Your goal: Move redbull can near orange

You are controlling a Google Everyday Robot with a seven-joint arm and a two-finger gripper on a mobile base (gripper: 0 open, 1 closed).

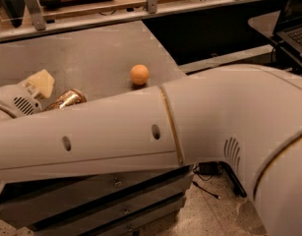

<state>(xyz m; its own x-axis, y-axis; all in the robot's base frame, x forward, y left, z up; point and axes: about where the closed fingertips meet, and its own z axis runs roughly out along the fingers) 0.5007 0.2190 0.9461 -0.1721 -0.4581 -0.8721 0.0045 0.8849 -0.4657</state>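
Observation:
The orange (139, 74) sits on the grey table (91, 53), right of the middle. My gripper (41, 81) is at the left, low over the table, well left of the orange; only its pale tip shows beyond the wrist. The slim silver redbull can is not in view; my big white arm (140, 132) covers the front of the table. A fatter gold-brown can (67, 99) lies on its side just right of the gripper, partly hidden by the arm.
A railing with metal posts (150, 4) runs along the table's far edge. The table's right edge (165, 53) drops to a dark gap. A laptop (293, 23) sits at the far right. Drawers (116, 200) are under the table.

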